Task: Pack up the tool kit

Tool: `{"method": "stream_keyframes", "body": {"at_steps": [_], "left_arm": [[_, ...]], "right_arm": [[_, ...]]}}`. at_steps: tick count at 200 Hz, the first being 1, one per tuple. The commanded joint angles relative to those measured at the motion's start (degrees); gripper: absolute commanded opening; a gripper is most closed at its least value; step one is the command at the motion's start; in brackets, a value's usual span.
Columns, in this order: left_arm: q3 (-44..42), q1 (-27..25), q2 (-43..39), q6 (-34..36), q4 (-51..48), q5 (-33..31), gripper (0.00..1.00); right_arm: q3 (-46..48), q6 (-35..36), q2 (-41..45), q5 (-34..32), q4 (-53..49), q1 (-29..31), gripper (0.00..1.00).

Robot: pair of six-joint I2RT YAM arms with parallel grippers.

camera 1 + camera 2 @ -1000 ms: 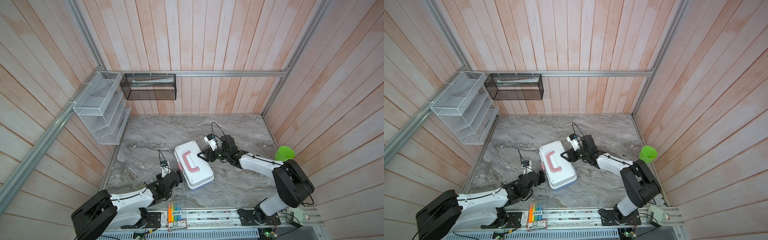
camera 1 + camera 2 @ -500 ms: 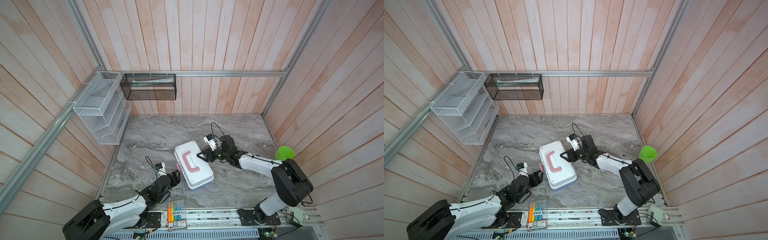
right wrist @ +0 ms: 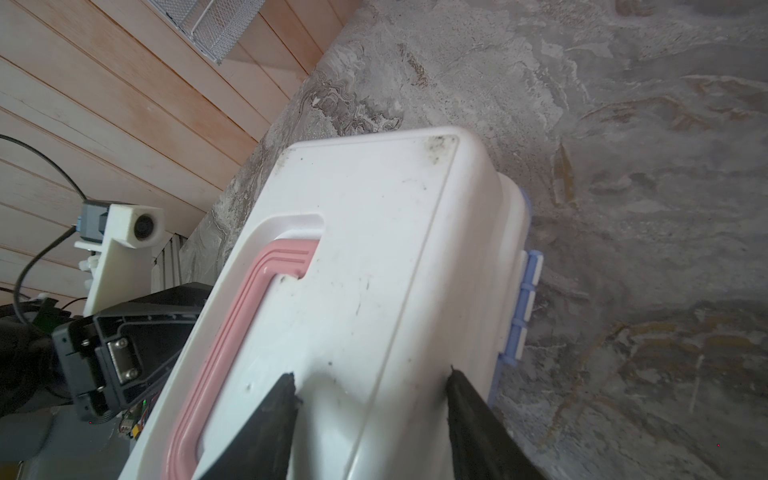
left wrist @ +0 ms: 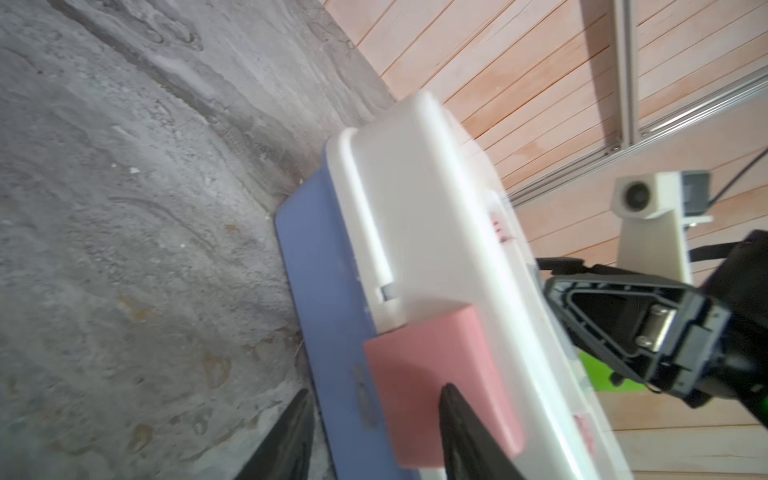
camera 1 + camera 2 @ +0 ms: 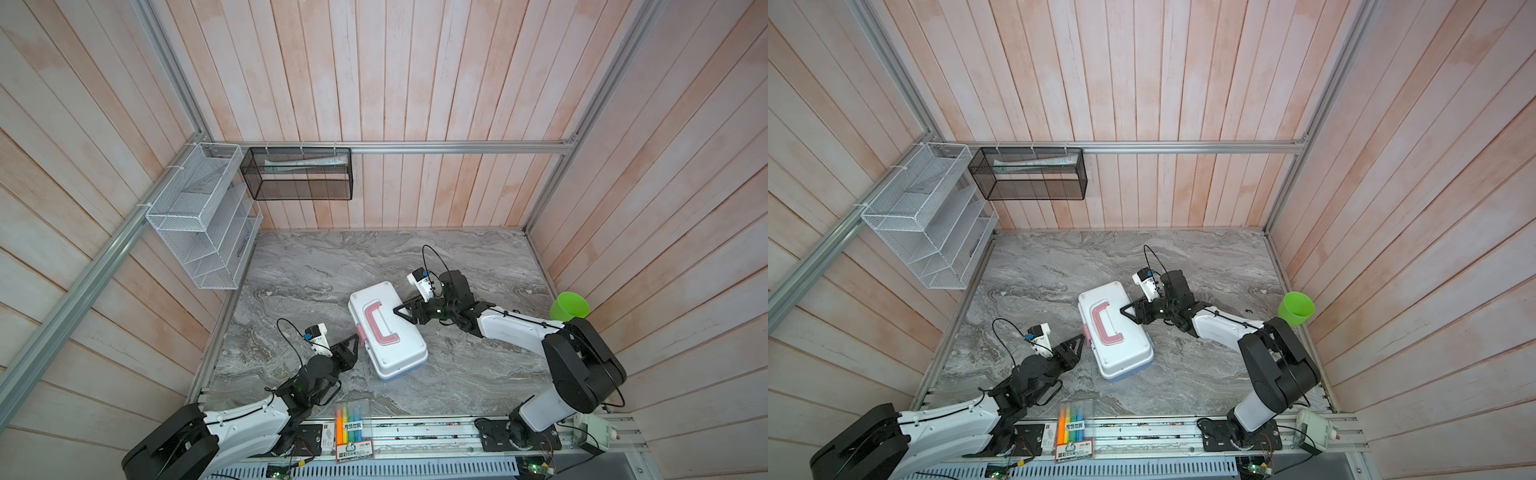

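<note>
Since the frame a second earlier, the left arm has re-posed: its rear links now lie nearer the front rail, and the left tool (image 5: 355, 338) has moved in on the latch side of the tool kit (image 5: 409, 349). The kit and the right arm stand as they did.

Location of the kit: it sits closed on the grey marble-patterned table (image 5: 332, 266), near the middle, turned at an angle in both top views. The white lid is down on the blue base (image 4: 324, 270), and the pink handle (image 3: 291, 255) lies flat in its recess on the lid.

Left tool: the left wrist view shows its two fingers set apart. One is low beside the base on the table side, and the other overlaps the pink latch (image 4: 432, 365). The front edge of the base and the latch lie between them. Whether the fingers are pressing on the latch or only bracketing it cannot be told.

Right tool (image 3: 370, 374): it is part open astride the kit's edge at the hinge side. One finger lies on the lid top beside the handle. The other is down against the rear wall, close to the blue hinges (image 3: 525, 299).

Other items: a clear pack of coloured highlighters (image 5: 353, 419) lies at the front edge, well apart from the kit. A green cup (image 5: 569, 305) sits at the right wall. A white mesh rack (image 5: 199, 216) and a black mesh basket (image 5: 297, 174) hang on the walls.
</note>
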State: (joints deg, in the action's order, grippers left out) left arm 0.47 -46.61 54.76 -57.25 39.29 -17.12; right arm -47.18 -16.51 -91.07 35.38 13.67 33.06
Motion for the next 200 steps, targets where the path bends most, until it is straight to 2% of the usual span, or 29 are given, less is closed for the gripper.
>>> {"method": "stream_keyframes", "body": {"at_steps": [1,11,49,200], "left_arm": [[0.1,-0.2,-0.1,1.4,3.8,2.8,0.4],[-0.1,-0.2,0.7,1.2,4.8,3.0,0.35],[0.1,-0.2,3.5,0.9,6.8,4.1,0.32],[0.8,-0.2,2.0,0.7,0.6,4.9,0.31]], "right_arm": [[1.9,1.0,-2.8,-2.2,-6.6,1.5,0.55],[1.8,1.0,-3.0,-2.2,-6.6,1.6,0.55],[1.5,0.9,-3.3,-2.2,-6.6,1.8,0.55],[1.7,0.6,-3.4,-2.4,-6.3,2.1,0.55]]}}
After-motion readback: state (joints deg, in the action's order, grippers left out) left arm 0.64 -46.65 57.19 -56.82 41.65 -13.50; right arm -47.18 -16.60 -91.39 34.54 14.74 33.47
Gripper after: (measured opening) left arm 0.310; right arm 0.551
